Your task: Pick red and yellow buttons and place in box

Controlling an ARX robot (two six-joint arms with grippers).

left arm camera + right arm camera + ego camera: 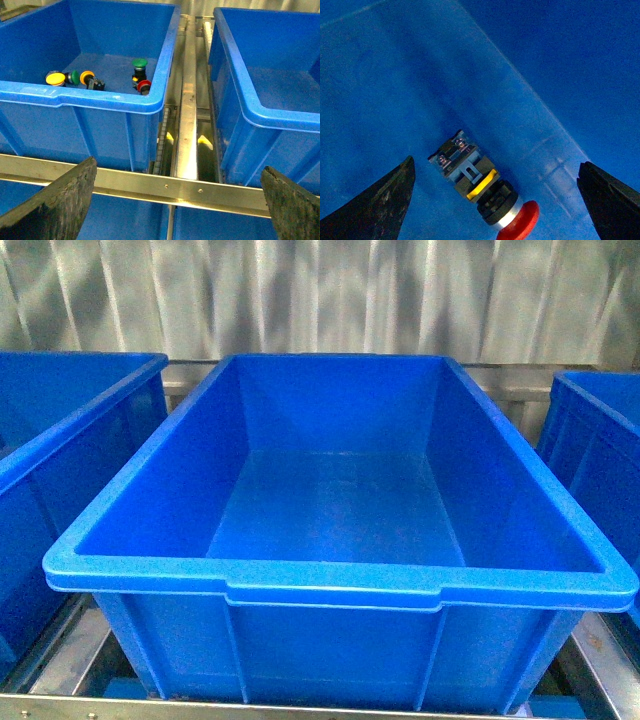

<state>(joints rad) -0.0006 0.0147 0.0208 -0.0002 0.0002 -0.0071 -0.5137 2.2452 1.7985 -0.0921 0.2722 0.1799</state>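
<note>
A corrugated metal wall [330,290] is running behind a row of blue containers sitting on a steel rail frame [187,120]. In the front view, the large blue box [340,585] is taking up the middle with its floor bare, and parts of two more blue bins are showing at either edge; neither arm is showing there.

The left gripper [178,165] is hovering over the steel rails with its jaws spread wide, gripping nothing. Beyond it, a blue bin [100,102] is holding a small scatter of buttons: a yellow-capped button [55,78] lying beside a green and orange pair [80,77], a green-capped button [139,64] standing upright, and a red-capped button [144,86] lying just beside it near the bin's wall. A second blue container [265,80] is sitting across the rail gap.

The right gripper [496,161] is hanging inside a blue bin, jaws wide apart and empty – a red button [485,192] is lying on its side on the blue floor between the two fingers, touching neither, its grey terminal block with two screws pointing away from the red cap
</note>
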